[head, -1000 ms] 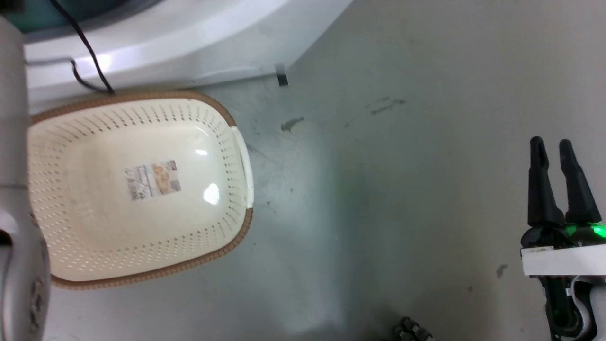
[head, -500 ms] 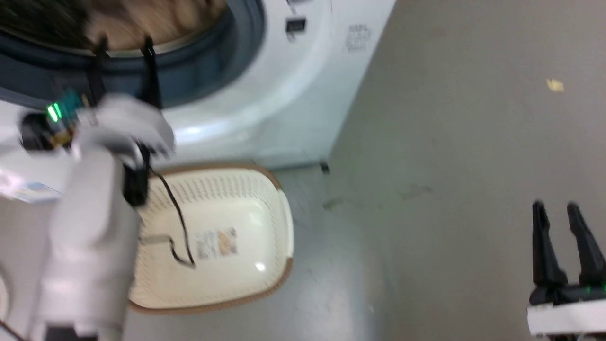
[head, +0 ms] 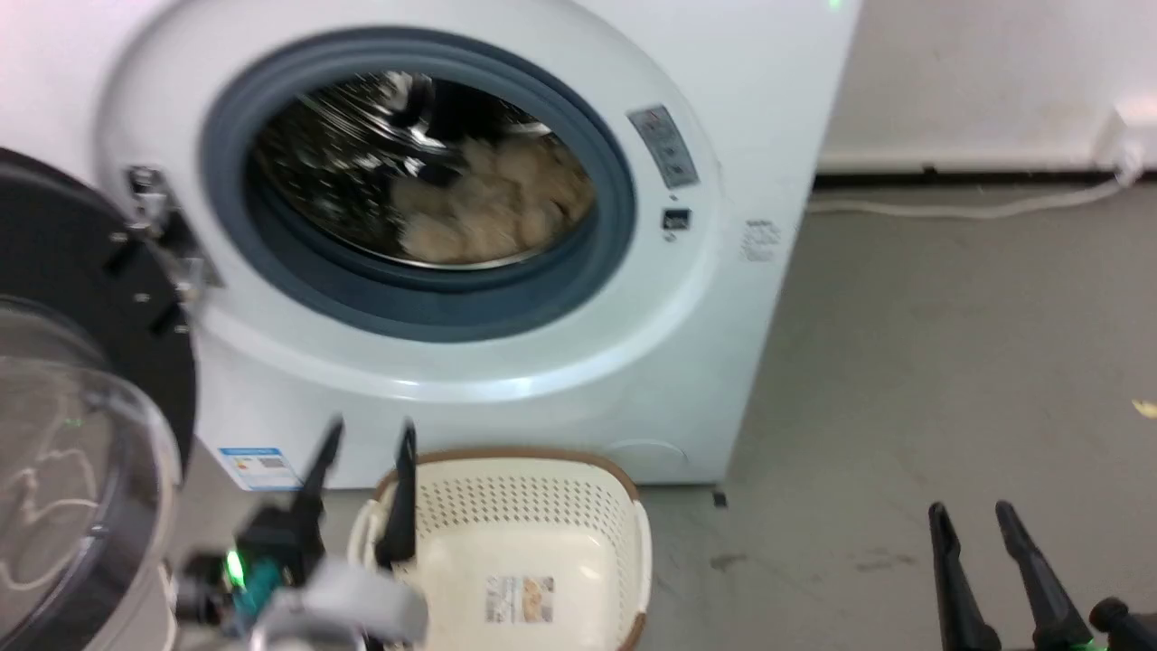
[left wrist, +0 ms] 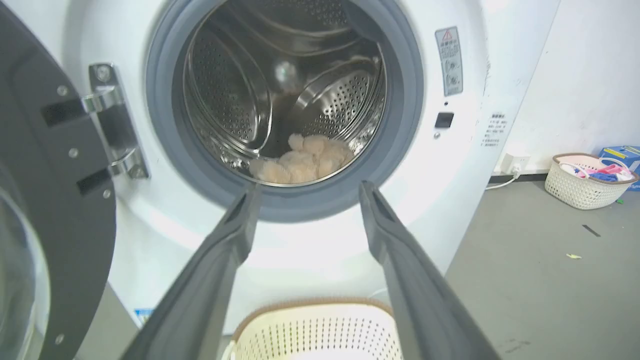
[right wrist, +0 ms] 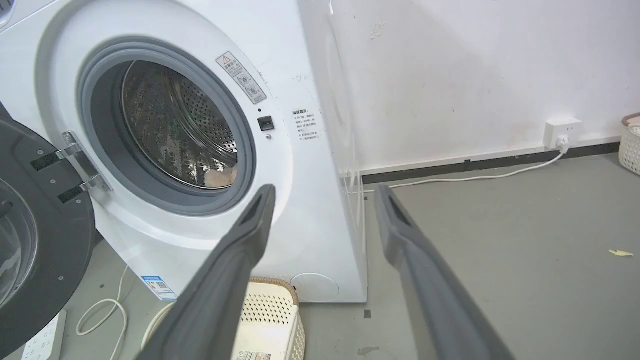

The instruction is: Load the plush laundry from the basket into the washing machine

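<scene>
The beige plush laundry (head: 484, 208) (left wrist: 300, 160) lies inside the steel drum of the white washing machine (head: 560, 380) (right wrist: 310, 165), whose black-rimmed door (head: 81, 434) hangs open at the left. The cream basket (head: 533, 533) (left wrist: 320, 325) (right wrist: 270, 315) stands on the floor before the washer, nothing in it but its bottom label. My left gripper (head: 366, 438) (left wrist: 307, 192) is open above the basket's left rim, outside the opening, fingers pointing at the drum. My right gripper (head: 972, 515) (right wrist: 322, 197) is open over bare floor at the lower right.
A second basket (left wrist: 582, 180) with coloured clothes stands by the wall at the right, a blue box beside it. A white cable (right wrist: 475, 176) runs to a wall socket (right wrist: 562, 131). A power strip and cord (right wrist: 100, 315) lie under the open door. Grey floor lies to the right.
The head camera has tilted up from the basket to the washer front. My left gripper has drawn back out of the drum opening and over the basket; the plush stays inside.
</scene>
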